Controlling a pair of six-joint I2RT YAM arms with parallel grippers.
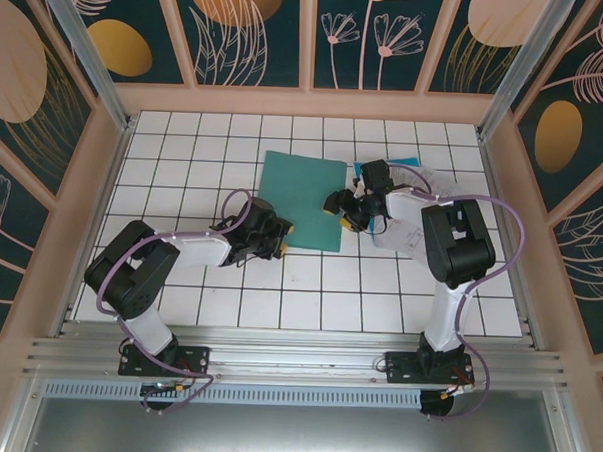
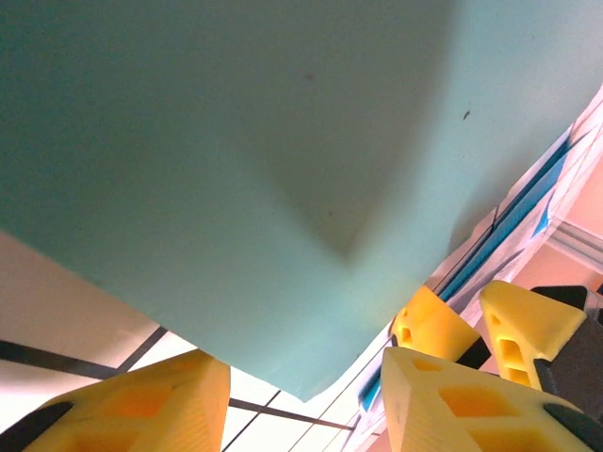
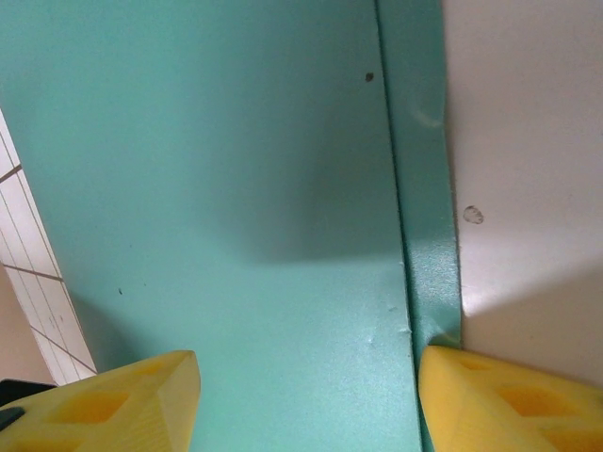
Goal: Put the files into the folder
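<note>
Left jaws apart astride folder (image 1: pixel 301 191) corner; right jaws apart above its edge; both empty.

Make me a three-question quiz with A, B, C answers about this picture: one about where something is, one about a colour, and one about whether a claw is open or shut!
1. Where is the left claw?
A. At the folder's near left corner.
B. Against the back wall.
C. On top of the right arm's base.

2. What colour are the right claw's fingertips?
A. Red.
B. Purple.
C. Yellow.

3. How do the right claw's jaws stand?
A. Shut tight.
B. Wide apart over the folder.
C. Clamped on a cup.

Answers:
1 A, the top view shows it at that corner.
2 C, its wrist view shows two yellow tips.
3 B, a broad stretch of folder shows between the tips.
</note>
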